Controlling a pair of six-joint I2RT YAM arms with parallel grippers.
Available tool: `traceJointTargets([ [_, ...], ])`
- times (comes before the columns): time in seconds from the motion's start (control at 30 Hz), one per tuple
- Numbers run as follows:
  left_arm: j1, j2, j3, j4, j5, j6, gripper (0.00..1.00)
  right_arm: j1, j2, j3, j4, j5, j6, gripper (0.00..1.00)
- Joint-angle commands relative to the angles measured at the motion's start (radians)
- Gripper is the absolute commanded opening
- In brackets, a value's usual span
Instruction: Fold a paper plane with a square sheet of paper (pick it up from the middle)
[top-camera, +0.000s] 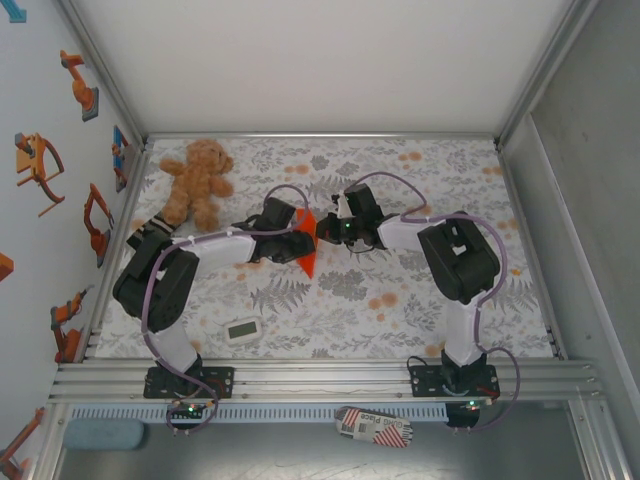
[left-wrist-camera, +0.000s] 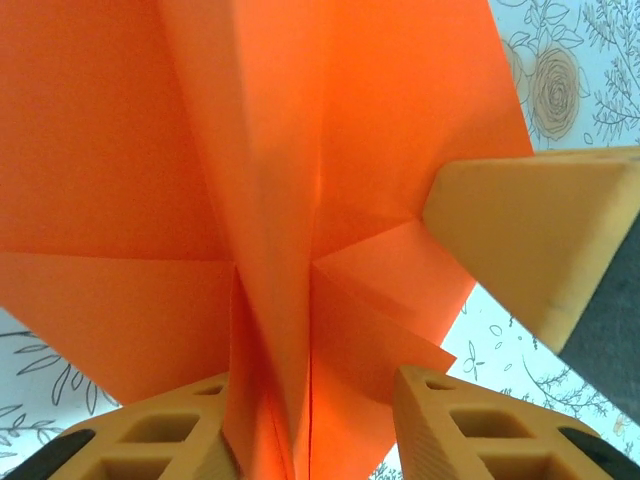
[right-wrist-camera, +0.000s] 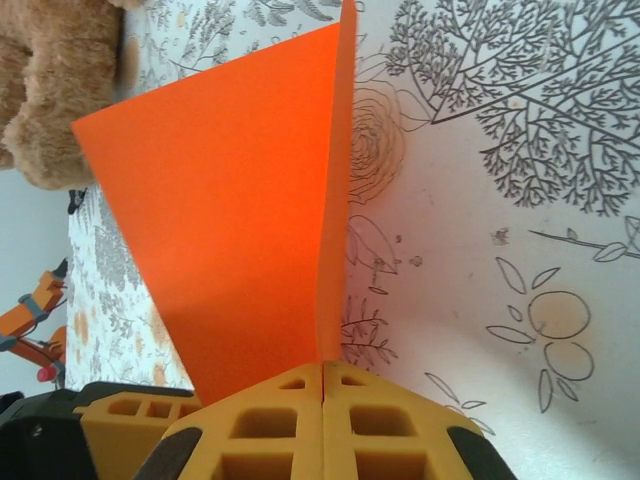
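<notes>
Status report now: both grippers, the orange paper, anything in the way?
Right gripper shut on orange paper. Left gripper open, astride its folded part. Teddy bear and timer stand apart, nothing blocking.

centre: folded orange paper (top-camera: 309, 256) tilted up between left gripper (top-camera: 299, 240) and right gripper (top-camera: 331, 230) | upper left: brown teddy bear (top-camera: 197, 180) on floral tablecloth (top-camera: 450, 180) | lower left: white timer (top-camera: 242, 329) | bottom edge: striped packet (top-camera: 375, 428)

No wording can be read with certainty. The red-and-white striped packet (top-camera: 375, 428) at the bottom centre of the top view carries print too small to make out. The small white timer (top-camera: 243, 329), lower left of centre, has a blurred display.
</notes>
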Motion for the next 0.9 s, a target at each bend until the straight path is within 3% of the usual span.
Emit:
traceJointTargets([
  [0.0,-0.013,0.026,0.028,-0.045,-0.023,0.03,0.42,-0.003,-0.035,-0.004,0.002,-0.018,0.017,0.01],
  [0.5,-0.026,0.012,0.023,0.012,0.018,0.063,0.58,-0.001,-0.02,-0.003,-0.006,-0.005,0.015,0.01],
  [0.87,-0.024,0.008,0.031,-0.037,-0.044,0.071,0.57,-0.002,-0.014,-0.008,-0.008,-0.002,0.012,0.0],
])
